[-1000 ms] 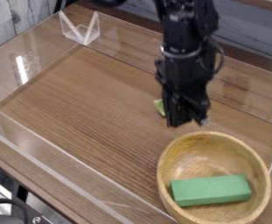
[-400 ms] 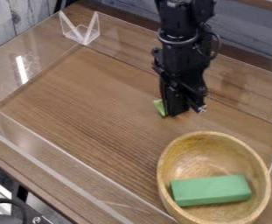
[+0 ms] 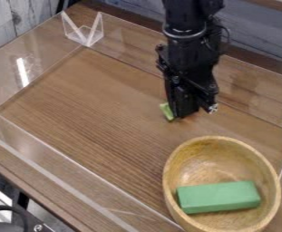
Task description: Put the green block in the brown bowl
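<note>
- On my screen the brown bowl [image 3: 223, 185] sits on the wooden counter [image 3: 94, 100], toward the lower right of the view.
- I see the green block [image 3: 220, 197] lying flat inside the bowl, on its floor toward the near rim, long side running roughly left to right.
- The gripper [image 3: 189, 109] hangs pointing straight down over the counter, just beyond the bowl's far rim and not over the bowl itself.
- I cannot tell how far apart the gripper's fingers stand; the dark body hides the gap, and I see nothing held between them.
- A small green thing [image 3: 165, 111] peeks out at the gripper's left edge, just beyond the bowl's far rim; too little shows for me to say what it is.
- A clear plastic wall [image 3: 34, 54] borders the counter, coming close to the bowl at its lower left.
</note>
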### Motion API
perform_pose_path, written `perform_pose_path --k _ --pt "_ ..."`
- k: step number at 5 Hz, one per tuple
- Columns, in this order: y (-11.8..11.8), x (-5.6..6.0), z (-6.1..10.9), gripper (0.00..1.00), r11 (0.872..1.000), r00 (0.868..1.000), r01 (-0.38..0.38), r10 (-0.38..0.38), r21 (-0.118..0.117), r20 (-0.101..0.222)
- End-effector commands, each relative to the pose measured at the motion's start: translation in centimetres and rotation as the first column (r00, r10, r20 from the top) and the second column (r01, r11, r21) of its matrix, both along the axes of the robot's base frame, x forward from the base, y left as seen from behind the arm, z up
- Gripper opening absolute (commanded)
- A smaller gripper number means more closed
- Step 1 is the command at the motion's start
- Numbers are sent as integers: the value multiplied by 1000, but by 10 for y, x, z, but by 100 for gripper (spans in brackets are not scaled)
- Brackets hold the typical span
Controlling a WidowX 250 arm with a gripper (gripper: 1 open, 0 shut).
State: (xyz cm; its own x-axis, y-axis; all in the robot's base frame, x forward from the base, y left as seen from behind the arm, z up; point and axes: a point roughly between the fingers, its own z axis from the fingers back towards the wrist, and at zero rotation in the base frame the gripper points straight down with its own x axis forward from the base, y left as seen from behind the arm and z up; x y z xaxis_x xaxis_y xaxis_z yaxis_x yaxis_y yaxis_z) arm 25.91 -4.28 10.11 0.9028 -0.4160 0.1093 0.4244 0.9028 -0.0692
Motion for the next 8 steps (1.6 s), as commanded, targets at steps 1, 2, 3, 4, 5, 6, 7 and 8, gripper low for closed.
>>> perform_pose_path --k 1,2,3,4,5,6,7,8 --pt "6 -3 8 100 997 997 -76 76 -26 18" --pt "2 -8 0 100 998 999 -52 52 -30 -8" --pt "-3 -12 -4 100 999 1000 -19 19 -33 -14" --pt "-13 -13 -1 100 999 1000 -23 22 -33 -22" --pt "-22 -13 4 100 999 1000 -6 5 -34 -28" --pt "-24 -21 4 100 996 996 80 -81 -40 -34" --pt "-20 -26 5 100 997 997 69 -70 -41 -21" --pt "-24 -20 -2 100 999 1000 28 -28 -35 -13"
